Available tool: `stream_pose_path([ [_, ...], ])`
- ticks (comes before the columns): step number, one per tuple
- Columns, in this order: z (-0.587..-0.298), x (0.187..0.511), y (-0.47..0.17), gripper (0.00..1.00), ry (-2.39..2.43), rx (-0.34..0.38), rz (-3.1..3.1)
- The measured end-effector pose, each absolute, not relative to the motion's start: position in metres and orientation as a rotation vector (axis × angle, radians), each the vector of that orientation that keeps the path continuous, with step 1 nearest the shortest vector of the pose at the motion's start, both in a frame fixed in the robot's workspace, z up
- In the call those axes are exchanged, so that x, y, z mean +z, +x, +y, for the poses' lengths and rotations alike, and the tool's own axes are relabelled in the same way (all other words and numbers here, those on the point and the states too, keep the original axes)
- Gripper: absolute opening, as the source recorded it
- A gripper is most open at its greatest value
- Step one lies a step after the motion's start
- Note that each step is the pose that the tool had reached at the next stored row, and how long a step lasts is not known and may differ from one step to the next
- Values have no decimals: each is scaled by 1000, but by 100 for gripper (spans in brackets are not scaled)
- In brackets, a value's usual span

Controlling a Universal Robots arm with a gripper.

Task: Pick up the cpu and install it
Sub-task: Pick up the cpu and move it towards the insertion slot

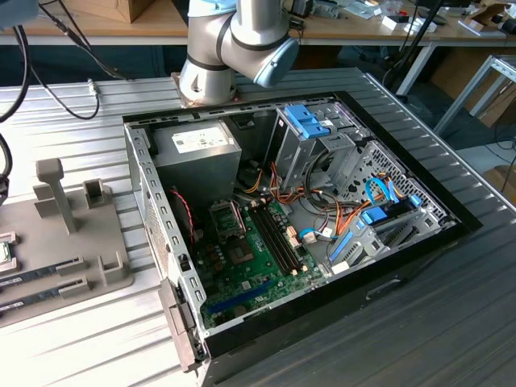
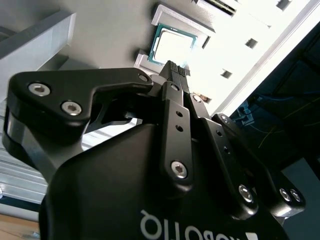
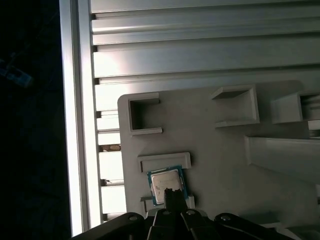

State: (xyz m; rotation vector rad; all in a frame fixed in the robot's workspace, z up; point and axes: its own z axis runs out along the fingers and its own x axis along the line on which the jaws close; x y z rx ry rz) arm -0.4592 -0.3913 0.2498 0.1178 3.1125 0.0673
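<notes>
Pick-up stage, apparently. Square silver-topped, green-rimmed cpu (image 3: pixel 162 182): seated on grey plastic holder tray (image 3: pixel 225 150). Black gripper (image 3: pixel 172 194): above tray, jaws closed, empty; grasping requires opening them.

Open computer case (image 1: pixel 150 193) on the ribbed counter (image 1: pixel 81 339); grey power-supply box (image 1: pixel 197 149) inside it, grey holder tray (image 1: pixel 114 268) beside it.

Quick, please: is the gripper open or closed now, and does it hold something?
Gripper: closed, holding nothing. Its tip is close above the cpu, which lies on the grey holder.
</notes>
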Motion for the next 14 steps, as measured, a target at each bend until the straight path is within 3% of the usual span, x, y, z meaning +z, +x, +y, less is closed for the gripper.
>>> stream_pose_path([
  [14,-391,245,-459,11,118,67,3113],
])
